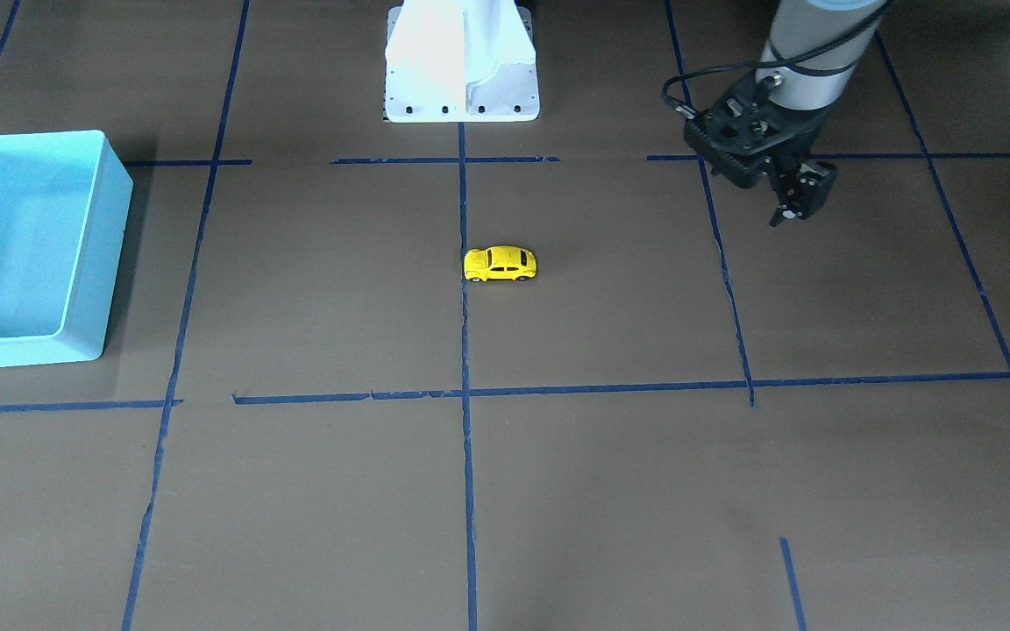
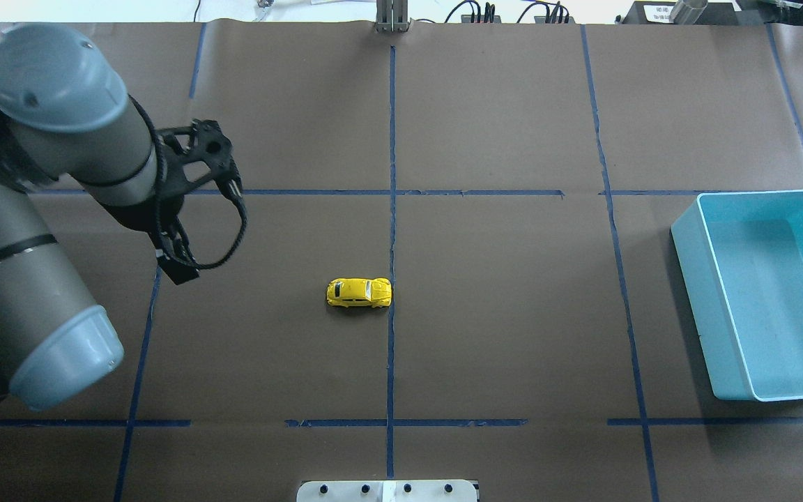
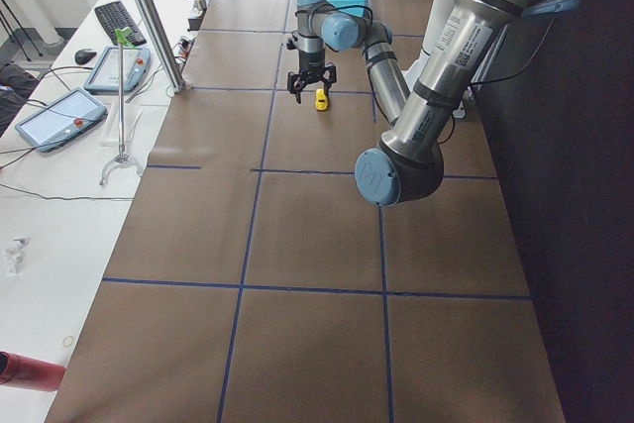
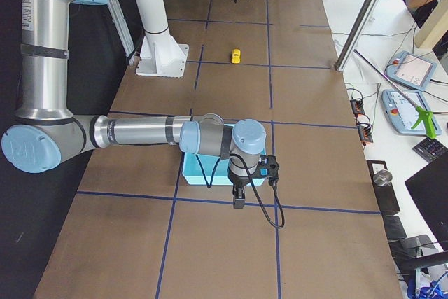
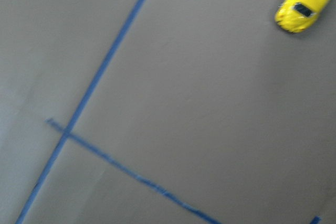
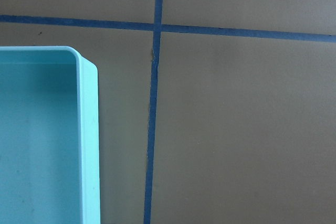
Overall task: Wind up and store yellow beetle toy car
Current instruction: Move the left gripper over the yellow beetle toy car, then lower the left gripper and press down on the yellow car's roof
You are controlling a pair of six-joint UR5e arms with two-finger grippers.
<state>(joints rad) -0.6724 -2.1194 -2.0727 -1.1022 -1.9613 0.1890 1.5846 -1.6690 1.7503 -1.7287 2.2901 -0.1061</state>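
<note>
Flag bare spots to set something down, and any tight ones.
Bare: the stretch between toy car and bin; also the table's far row beyond the tape line. Tight only around the left pincer, on the car's other side.

overhead, front views: same car (image 2: 359, 292)

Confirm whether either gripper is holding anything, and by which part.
The yellow beetle toy car sits free on the table, and the left gripper hangs apart from it, empty. The right gripper, by the turquoise bin, is empty too.
</note>
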